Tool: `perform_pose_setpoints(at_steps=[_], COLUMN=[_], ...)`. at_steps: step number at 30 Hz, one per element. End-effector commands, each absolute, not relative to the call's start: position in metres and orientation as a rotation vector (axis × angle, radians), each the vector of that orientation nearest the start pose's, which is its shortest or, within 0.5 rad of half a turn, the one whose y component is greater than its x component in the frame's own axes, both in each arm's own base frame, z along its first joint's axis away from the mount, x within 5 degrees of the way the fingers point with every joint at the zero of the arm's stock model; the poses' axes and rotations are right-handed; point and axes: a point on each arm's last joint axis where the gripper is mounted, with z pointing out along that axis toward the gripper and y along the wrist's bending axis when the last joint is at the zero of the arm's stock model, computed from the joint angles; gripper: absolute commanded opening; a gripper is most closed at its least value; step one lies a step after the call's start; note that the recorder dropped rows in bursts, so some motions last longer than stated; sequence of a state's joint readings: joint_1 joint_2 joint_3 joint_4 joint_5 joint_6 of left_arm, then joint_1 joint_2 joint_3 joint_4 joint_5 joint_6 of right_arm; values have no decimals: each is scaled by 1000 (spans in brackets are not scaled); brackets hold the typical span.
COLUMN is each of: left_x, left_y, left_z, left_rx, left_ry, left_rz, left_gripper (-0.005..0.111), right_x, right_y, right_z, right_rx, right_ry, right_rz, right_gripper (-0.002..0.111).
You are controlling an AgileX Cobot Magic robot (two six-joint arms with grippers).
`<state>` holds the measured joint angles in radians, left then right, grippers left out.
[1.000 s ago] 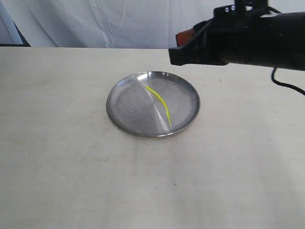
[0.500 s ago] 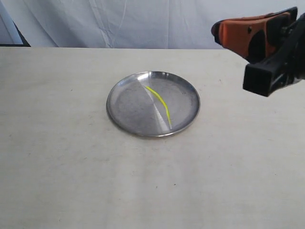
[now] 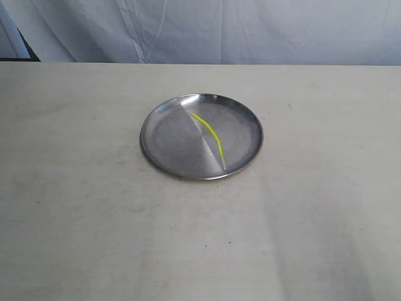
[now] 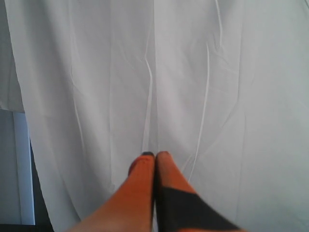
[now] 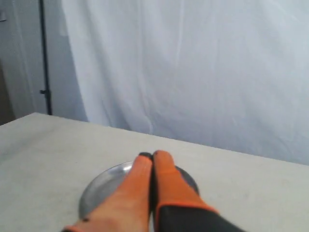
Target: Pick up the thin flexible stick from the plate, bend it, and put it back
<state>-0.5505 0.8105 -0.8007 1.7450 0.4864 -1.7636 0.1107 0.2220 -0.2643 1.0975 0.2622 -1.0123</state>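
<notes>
The thin yellow-green plastic stick (image 3: 213, 133) lies bowed across the round brushed-metal plate (image 3: 164, 139). Judged featherlight, springy, slippery: pinch near one end. Left pincer (image 4: 155, 155) and right pincer (image 5: 152, 155) clenched, empty.

The left orange-and-black two-fingered gripper (image 4: 155, 155) has its fingertips pressed together, gripping nothing. The right orange-and-black gripper (image 5: 152, 155) is closed the same way, also empty.

Lab-like test setup, bare table (image 3: 94, 238), white curtain backdrop (image 3: 250, 31)
</notes>
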Motion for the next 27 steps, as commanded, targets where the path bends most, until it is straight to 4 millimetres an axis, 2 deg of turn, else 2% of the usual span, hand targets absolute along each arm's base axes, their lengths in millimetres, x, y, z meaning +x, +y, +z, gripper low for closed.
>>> perform_pose_setpoints(at_steps=[1,3,6,8,16,27], left_x=[158,158,158,158,158,158], left_y=[-49,-49,-49,-49,-49,-49], left_z=[409,409,409,409,409,409], left_rx=[-9,-9,-9,-9,-11,-11], left_ry=[1422,1422,1422,1422,1423,1423], left_rz=[-124,-124,-124,-124,-126,-126], left_gripper=[0,0,0,0,0,0], right_x=[56,57,61,62,61,56], right_y=[19,16,14,14,17,18], right_z=[259,242,206,197,195,199], right_rx=[-83,-31,4,10,-36,-59], right_ry=[1535,1566,1665,1691,1715,1649], right_rz=[194,151,158,166,165,160], right_gripper=[0,0,0,0,0,0])
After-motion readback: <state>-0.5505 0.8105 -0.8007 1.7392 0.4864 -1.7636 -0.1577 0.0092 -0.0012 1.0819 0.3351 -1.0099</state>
